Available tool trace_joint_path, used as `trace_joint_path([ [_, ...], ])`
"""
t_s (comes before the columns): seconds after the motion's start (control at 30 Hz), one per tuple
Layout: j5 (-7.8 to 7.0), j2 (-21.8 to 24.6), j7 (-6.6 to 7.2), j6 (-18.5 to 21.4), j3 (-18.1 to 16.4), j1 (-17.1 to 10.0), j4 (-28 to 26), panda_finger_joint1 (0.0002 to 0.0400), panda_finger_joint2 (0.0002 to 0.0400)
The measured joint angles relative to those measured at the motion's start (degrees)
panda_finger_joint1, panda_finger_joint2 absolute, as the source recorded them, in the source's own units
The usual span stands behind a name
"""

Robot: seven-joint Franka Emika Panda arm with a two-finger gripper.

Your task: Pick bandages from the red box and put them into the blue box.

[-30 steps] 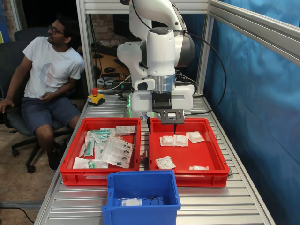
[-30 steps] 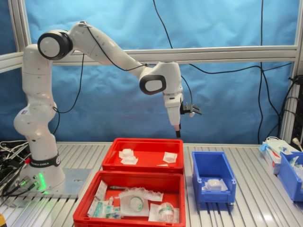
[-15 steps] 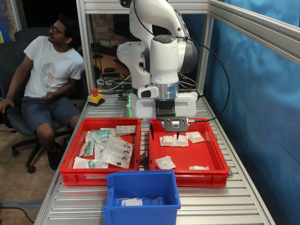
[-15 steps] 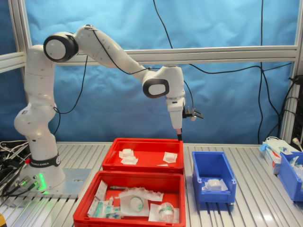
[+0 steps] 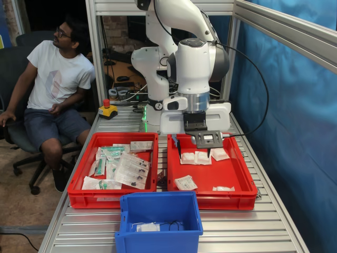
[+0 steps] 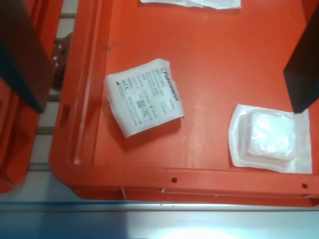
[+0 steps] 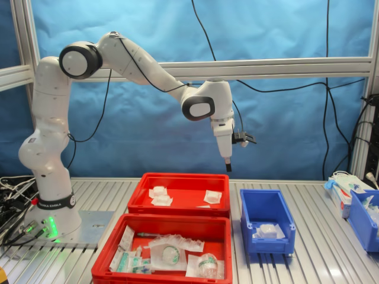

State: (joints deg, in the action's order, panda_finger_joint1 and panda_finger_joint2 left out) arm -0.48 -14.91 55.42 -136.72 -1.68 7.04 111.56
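Note:
The red box [image 5: 210, 201] holds several bandages: three by its far wall [image 5: 202, 157] and two near its front wall [image 5: 186, 183]. In the second exterior view the red box [image 7: 177, 177] is the far crate, with bandages [image 7: 212, 196] in it. My gripper [image 5: 194, 152] is open and empty and hovers above the red box. In the second exterior view the gripper [image 7: 228, 167] hangs over the box's end beside the blue box [image 7: 265, 201]. The wrist view shows a printed bandage [image 6: 144, 95] and a puffy one [image 6: 269, 138] below the fingers [image 6: 22, 55]. The blue box [image 5: 158, 203] holds one pouch [image 5: 148, 227].
A twin red crate [image 5: 113, 199] with long clear packets stands beside the red box. It also shows in the second exterior view [image 7: 160, 278]. A seated person [image 5: 52, 79] is at the first exterior view's left. Another blue bin [image 7: 362, 222] stands at the second exterior view's right.
The gripper's fingers have stayed spread apart. The gripper has moved toward the second exterior view's right, along the red box toward the blue box.

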Motion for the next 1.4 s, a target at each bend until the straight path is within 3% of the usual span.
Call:
trace_joint_path([
  [0.57, 0.00, -0.66, 0.00, -1.47, -0.18, 2.82, 1.55, 0.0400, 0.0400],
  [0.93, 0.00, -1.07, 0.00, -6.15, -0.19, 3.04, 6.19, 0.0400, 0.0400],
  [1.4, 0.00, -1.46, 0.00, -7.43, 0.48, 3.09, 8.63, 0.0400, 0.0400],
])
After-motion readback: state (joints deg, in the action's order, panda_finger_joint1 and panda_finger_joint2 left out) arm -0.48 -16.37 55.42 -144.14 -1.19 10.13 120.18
